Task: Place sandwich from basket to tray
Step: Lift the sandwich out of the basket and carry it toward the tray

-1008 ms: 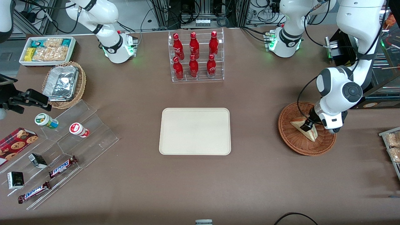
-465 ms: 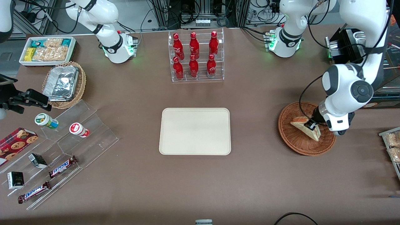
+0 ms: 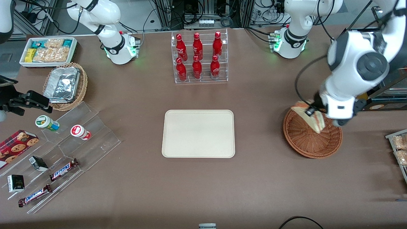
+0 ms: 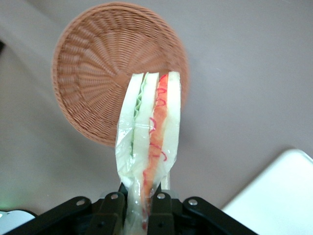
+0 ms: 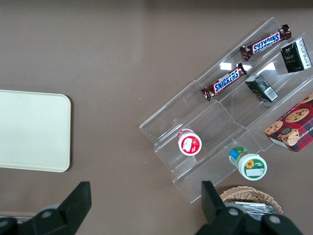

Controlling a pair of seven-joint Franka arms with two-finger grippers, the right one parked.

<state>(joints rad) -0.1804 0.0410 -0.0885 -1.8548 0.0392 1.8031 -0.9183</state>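
Hand [image 3: 313, 112] above basket [image 3: 305, 144]; bare table to tray [image 3: 198, 133].

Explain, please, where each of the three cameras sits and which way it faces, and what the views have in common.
Front view: high in front of the table, looking down on the tray, the basket, both arm bases, and the gripper raised above the basket, shut on the sandwich.
Left wrist view: on the working arm, looking down past its jaws along the sandwich to the basket.
Right wrist view: on the parked arm, looking down on the tray and two Snickers bars; its own fingers show.
Shared: all three views see the tray; front and left wrist views share sandwich and basket.
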